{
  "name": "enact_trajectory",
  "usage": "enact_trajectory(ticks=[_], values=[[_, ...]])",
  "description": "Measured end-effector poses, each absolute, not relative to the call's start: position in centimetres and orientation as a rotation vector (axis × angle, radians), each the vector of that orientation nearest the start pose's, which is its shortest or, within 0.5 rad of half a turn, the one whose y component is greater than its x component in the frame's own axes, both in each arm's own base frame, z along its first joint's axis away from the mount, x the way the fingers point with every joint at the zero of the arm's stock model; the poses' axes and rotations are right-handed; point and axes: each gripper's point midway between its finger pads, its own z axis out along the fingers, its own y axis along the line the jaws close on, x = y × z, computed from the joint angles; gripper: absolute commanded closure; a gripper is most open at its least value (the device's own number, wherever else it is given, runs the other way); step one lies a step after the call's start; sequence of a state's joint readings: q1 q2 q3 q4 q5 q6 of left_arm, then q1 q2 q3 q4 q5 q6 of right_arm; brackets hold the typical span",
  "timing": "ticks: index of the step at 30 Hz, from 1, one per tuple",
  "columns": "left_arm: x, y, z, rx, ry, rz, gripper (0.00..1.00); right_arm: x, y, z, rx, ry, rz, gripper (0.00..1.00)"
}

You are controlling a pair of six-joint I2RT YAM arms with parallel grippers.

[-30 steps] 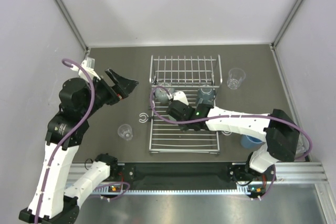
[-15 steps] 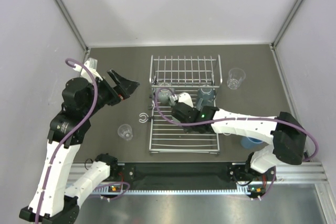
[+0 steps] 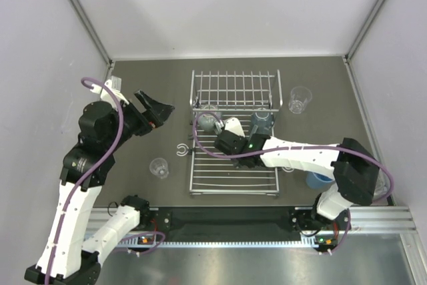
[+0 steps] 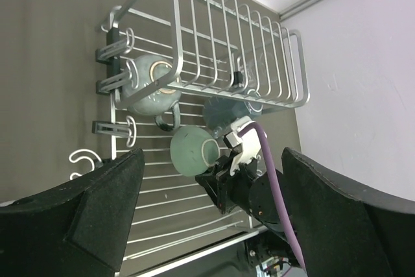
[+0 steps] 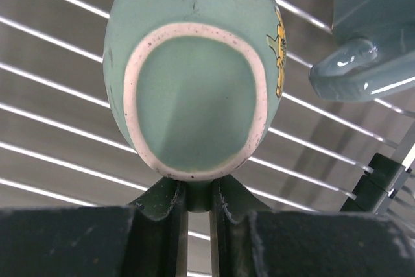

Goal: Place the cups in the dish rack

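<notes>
Mug (image 5: 194, 82) stays pinched in right fingers (image 5: 160, 204) over dish rack (image 3: 233, 173), barely shifted.

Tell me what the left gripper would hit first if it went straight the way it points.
Most likely the mint-green mug that the right gripper holds at the dish rack, dead ahead of the left gripper; depth is unclear.

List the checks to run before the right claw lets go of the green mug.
1. Grip: right claw shut on mug: ok.
2. Position: mug over rack bars: ok.
3. Gap to grey mug: ok, but narrow.
4. Support: mug resting on the bars: cannot tell.
5. Other arm: left claw open, empty, off to the side of the rack: ok.
</notes>
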State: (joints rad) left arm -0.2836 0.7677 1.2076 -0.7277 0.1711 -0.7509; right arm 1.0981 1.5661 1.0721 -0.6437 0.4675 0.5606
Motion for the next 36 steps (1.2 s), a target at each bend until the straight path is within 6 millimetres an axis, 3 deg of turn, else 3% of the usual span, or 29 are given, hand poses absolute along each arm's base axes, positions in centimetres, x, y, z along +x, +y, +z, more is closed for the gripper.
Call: enact_trajectory(ticks=[10, 17, 24, 31, 36], values=[[22.3, -11.8, 36.0, -0.335, 1.894, -0.821, 0.11, 21.5, 27.1, 7.9, -0.535, 2.448, -0.048, 0.78], [22.3, -11.8, 35.9, -0.335, 1.896, -0.821, 0.11, 22.2, 26.6, 7.9, -0.510, 2.437, -0.081, 0.71], [22.3, -11.7, 35.6, -0.338, 1.903, -0.814, 0.12, 22.2, 26.6, 7.8, -0.512, 2.440, -0.084, 0.55], [22.6, -11.3, 34.0, -0.363, 1.930, -0.778, 0.12, 22.1, 26.7, 8.1, -0.520, 2.435, -0.065, 0.45], [22.8, -10.6, 32.7, -0.402, 1.950, -0.724, 0.18, 21.5, 26.7, 9.5, -0.522, 2.407, 0.003, 0.38]])
